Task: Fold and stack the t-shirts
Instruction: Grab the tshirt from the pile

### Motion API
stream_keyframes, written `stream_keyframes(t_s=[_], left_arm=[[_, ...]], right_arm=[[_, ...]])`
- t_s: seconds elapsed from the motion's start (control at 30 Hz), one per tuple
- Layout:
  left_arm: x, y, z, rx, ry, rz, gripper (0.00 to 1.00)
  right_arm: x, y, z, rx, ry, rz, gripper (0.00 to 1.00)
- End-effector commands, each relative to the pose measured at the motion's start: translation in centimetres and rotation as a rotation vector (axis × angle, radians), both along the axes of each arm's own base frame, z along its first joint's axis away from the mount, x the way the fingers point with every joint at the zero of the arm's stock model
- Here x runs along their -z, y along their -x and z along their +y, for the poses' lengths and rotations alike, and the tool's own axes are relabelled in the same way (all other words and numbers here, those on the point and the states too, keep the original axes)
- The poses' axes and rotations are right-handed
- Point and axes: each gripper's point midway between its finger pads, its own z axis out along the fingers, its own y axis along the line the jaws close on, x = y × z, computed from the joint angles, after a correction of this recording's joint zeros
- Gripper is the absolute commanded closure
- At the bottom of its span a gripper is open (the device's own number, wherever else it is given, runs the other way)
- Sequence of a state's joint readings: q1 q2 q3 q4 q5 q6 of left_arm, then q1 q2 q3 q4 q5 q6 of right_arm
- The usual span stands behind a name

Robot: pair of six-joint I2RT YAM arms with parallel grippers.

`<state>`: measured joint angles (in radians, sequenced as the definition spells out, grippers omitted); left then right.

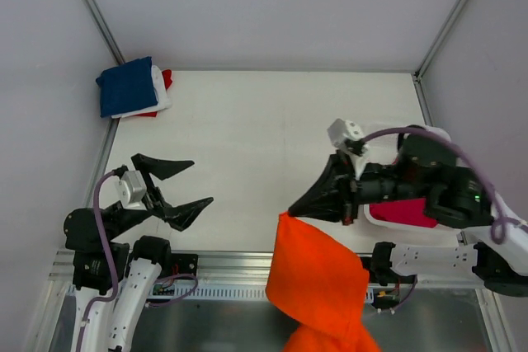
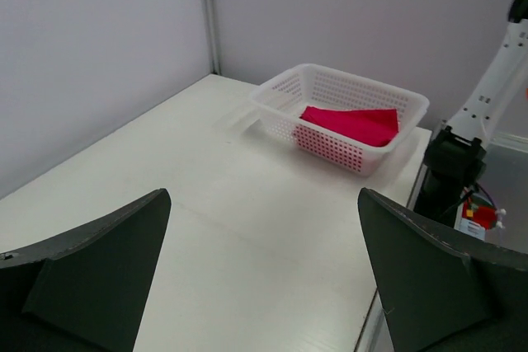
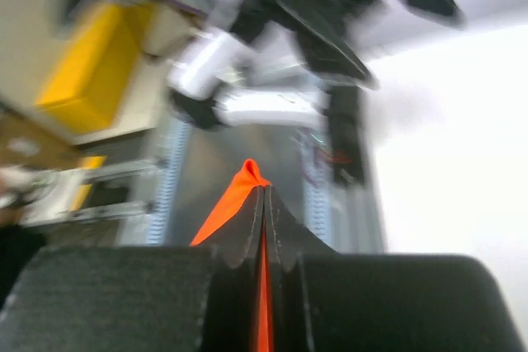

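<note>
The white table (image 1: 272, 129) fills the middle of the top view, with pale walls around it. The bright orange t-shirt (image 1: 318, 282) hangs at the lower centre-right of that frame. Its top corner is pinched at the front edge of the table and the rest drapes down past the metal rail and out of the bottom of the picture.

The right claw (image 1: 292, 211) is clamped tight on that corner. In the blurred right wrist view its two fingers (image 3: 239, 241) are pressed together with a thin strip of orange cloth between them and a small peak of cloth poking out beyond the tips.

The left claw (image 1: 201, 182) sits at the lower left of the top view, above the near edge of the table. Its jaws are spread wide and hold nothing. In the left wrist view its dark fingers (image 2: 99, 274) frame bare tabletop.

The white lattice basket (image 2: 338, 152) stands at the right edge of the table, partly hidden under the right arm in the top view. A magenta-pink t-shirt (image 2: 351, 124) lies folded inside it.

In the upper left corner of the table is a small stack of folded shirts. A navy blue t-shirt (image 1: 125, 86) lies on top, a white t-shirt (image 1: 162, 95) shows beneath it, and a red t-shirt (image 1: 167, 78) peeks out at the edge.
</note>
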<state>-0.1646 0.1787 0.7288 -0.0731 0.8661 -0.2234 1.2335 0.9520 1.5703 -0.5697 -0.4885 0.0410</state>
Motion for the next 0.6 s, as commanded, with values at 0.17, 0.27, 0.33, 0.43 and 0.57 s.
stream_keyframes(t_s=[0.17, 0.27, 0.33, 0.43, 0.57], left_arm=[[0.7, -3.9, 1.0, -0.132, 0.044, 0.073, 0.01], [1.5, -4.5, 1.0, -0.140, 0.030, 0.097, 0.01], [2.2, -4.7, 1.1, -0.147, 0.023, 0.117, 0.01], [3.0, -5.1, 1.2, -0.158, 0.016, 0.139, 0.01], [3.6, -5.6, 1.2, -0.165, 0.009, 0.171, 0.01]], right_arm=[[17.2, -17.4, 5.2, 0.648, 0.357, 0.136, 1.00], [23.5, -24.0, 5.9, 0.751, 0.534, 0.196, 0.96], [28.0, -28.3, 5.5, 0.819, 0.692, 0.229, 0.26], [31.0, -32.6, 5.1, 0.918, 0.803, 0.198, 0.01], [29.8, -33.8, 3.4, 1.005, 0.815, 0.186, 0.00]])
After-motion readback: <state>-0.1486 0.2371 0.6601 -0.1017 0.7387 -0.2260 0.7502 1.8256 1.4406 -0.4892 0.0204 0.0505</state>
